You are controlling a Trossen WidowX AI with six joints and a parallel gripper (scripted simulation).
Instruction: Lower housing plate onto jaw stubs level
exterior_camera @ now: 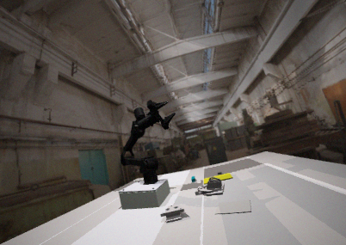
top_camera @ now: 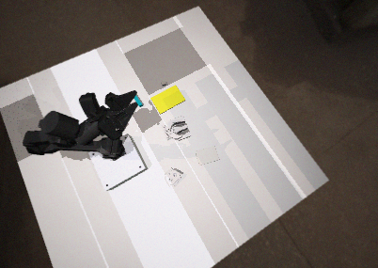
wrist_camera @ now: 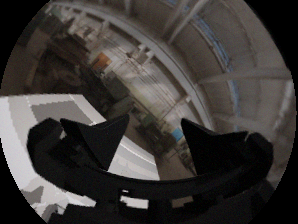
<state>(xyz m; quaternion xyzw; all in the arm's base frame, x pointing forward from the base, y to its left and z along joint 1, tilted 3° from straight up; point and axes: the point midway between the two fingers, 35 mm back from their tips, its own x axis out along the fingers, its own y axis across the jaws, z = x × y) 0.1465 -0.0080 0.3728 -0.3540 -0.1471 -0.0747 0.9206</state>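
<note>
The light grey housing plate [top_camera: 174, 176] [exterior_camera: 172, 211], with small round holes on top, appears to be the small piece near the white base box; it stands apart from the jaw assembly. The jaw assembly [top_camera: 178, 129] [exterior_camera: 211, 186] is a pale base with dark curved parts on top, farther back on the table. Its pins and stubs are too small to make out. My gripper [top_camera: 137, 98] [exterior_camera: 170, 107] [wrist_camera: 156, 119] is wide open with nothing between its fingers. It is raised high above the table, away from both pieces.
A yellow slab [top_camera: 167, 100] [exterior_camera: 219, 177] lies behind the jaw assembly. A cyan piece [top_camera: 139, 102] [exterior_camera: 193, 179] and a small dark piece [top_camera: 164, 84] are near it. A thin pale square [top_camera: 208, 155] [exterior_camera: 234, 207] lies flat. The white base box [top_camera: 124, 169] [exterior_camera: 145, 198] carries the arm.
</note>
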